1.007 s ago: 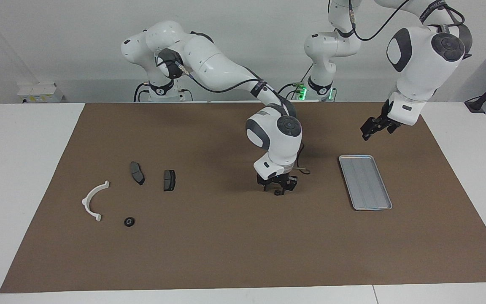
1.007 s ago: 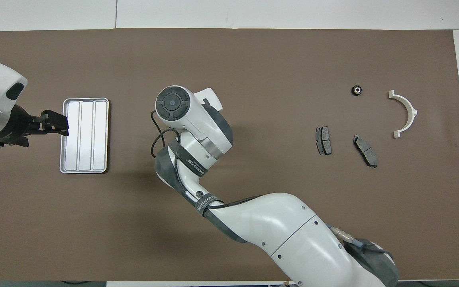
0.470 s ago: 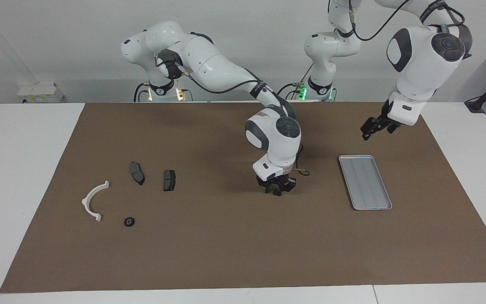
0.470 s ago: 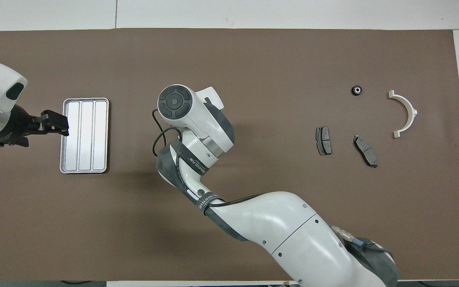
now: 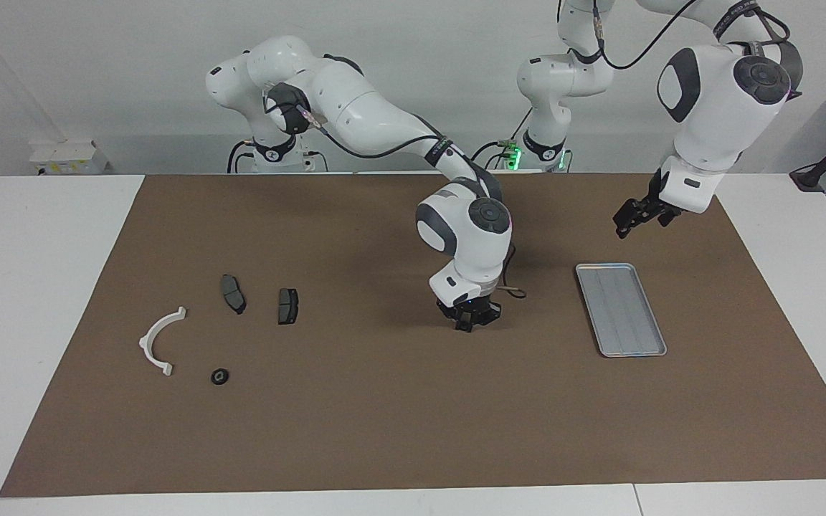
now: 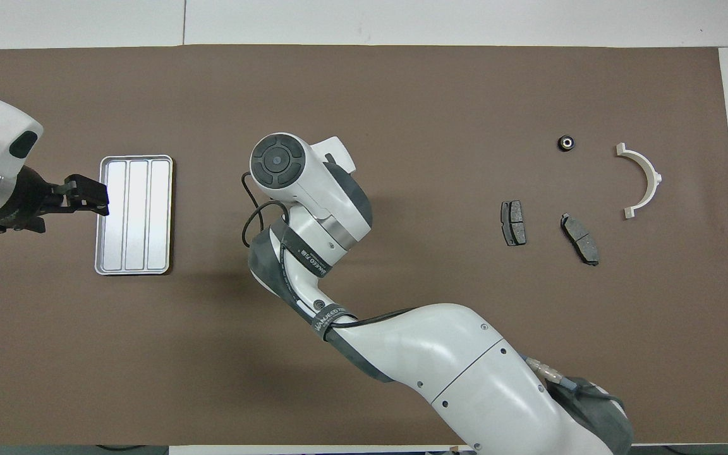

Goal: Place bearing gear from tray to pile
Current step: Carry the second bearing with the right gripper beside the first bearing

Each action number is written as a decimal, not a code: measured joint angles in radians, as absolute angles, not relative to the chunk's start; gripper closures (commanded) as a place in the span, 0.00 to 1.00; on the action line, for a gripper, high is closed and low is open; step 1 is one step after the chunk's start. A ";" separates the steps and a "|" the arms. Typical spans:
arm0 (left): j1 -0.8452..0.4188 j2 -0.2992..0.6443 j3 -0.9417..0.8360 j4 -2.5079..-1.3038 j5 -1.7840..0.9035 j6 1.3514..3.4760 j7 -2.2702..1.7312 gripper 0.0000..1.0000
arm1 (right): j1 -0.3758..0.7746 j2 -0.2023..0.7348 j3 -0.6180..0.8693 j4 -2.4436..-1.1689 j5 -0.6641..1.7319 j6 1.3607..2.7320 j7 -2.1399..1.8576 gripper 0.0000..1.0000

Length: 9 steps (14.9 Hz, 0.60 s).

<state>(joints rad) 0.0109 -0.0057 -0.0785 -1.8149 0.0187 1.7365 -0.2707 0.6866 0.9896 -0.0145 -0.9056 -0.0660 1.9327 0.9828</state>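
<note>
The bearing gear (image 5: 220, 376), a small black ring, lies on the brown mat beside the white half-ring bracket (image 5: 146, 342) of the pile, with two dark pads (image 5: 233, 294) (image 5: 287, 306) nearer to the robots. In the overhead view the gear (image 6: 566, 143) lies by the bracket (image 6: 655, 179). The silver tray (image 5: 621, 308) (image 6: 136, 215) is empty, toward the left arm's end. My right gripper (image 5: 465, 324) has closed on another small black ring low over the mat between tray and pile; its wrist hides it in the overhead view. My left gripper (image 5: 624, 226) (image 6: 95, 199) waits over the tray's edge.
The brown mat (image 5: 384, 416) covers most of the white table. A white box (image 5: 69, 156) stands off the mat near the right arm's base. The right arm's long forearm (image 6: 440, 360) stretches over the mat's middle.
My right gripper has closed on another small black ring, staying low over the mat. The left arm, the gear and the pile have not moved.
</note>
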 measured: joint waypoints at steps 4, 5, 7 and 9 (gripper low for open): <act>0.012 -0.008 -0.078 -1.812 0.019 1.737 -0.271 0.00 | 0.557 0.922 -0.032 -0.871 -0.073 1.741 0.693 1.00; 0.012 -0.010 -0.078 -1.804 0.019 1.733 -0.271 0.00 | 0.497 0.886 -0.033 -0.870 -0.073 1.702 0.582 1.00; 0.014 -0.015 -0.078 -1.757 0.019 1.695 -0.271 0.00 | 0.374 0.829 -0.031 -0.879 -0.073 1.659 0.355 1.00; 0.018 -0.022 -0.078 -1.704 0.019 1.633 -0.271 0.00 | 0.287 0.807 -0.027 -0.931 -0.073 1.688 0.208 1.00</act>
